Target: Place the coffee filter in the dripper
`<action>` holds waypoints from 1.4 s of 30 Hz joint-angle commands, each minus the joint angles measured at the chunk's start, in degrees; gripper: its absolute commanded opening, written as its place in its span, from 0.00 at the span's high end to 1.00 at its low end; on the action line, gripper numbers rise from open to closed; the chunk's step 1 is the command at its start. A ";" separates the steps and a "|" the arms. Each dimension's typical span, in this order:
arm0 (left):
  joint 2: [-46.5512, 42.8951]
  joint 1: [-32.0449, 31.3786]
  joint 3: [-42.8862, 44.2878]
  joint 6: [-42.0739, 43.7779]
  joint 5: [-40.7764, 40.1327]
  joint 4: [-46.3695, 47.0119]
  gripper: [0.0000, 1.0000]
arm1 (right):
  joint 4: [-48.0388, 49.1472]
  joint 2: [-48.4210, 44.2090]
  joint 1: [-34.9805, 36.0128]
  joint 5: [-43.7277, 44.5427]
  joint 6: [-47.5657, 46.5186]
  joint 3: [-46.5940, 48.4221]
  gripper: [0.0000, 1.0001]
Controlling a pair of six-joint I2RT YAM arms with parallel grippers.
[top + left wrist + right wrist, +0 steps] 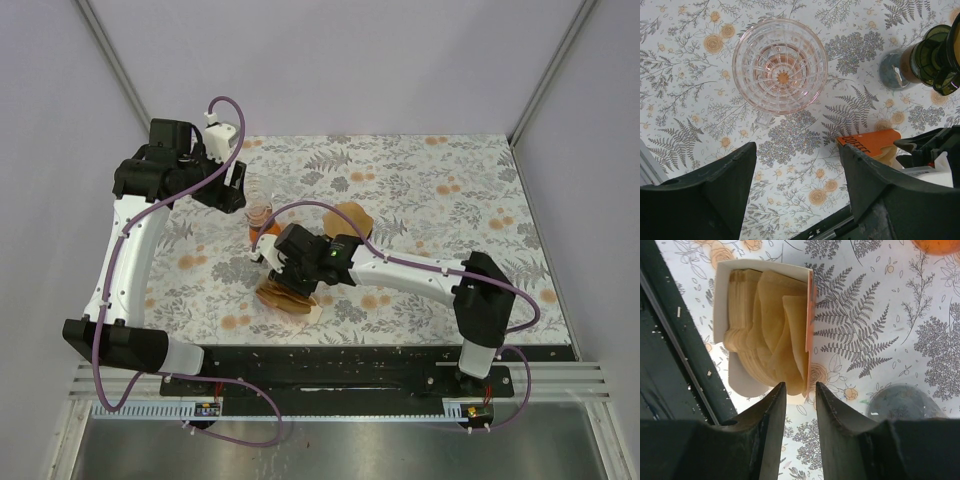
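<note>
The dripper (935,52) is dark olive-green and stands on a grey round base (890,72) at the left wrist view's right edge. In the top view it is mostly hidden under the right wrist (258,252). The base (895,402) also shows in the right wrist view. A stack of brown coffee filters (770,325) stands in a white and orange box (722,290), also seen in the top view (288,298). My right gripper (800,385) is narrowly open, its tips at the stack's near edge, one filter's edge just between them. My left gripper (797,147) is wide open and empty above the cloth.
A clear glass flask (780,65) with orange liquid stands ahead of the left gripper, seen in the top view (260,212) too. A loose brown sheet (352,220) lies on the floral cloth behind the right arm. The black front rail (670,365) runs beside the box.
</note>
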 commanded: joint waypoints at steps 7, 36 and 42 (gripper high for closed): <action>-0.18 0.56 -0.82 -0.39 1.83 2.33 0.27 | 2.35 2.48 0.68 4.15 0.06 3.00 0.64; 0.26 0.74 -0.73 -0.04 2.53 2.24 0.26 | -1.96 -2.00 0.68 -1.65 0.77 5.55 0.96; 0.17 0.74 -0.73 -0.04 2.44 2.24 0.26 | 1.98 1.16 0.68 -3.75 1.11 4.85 1.00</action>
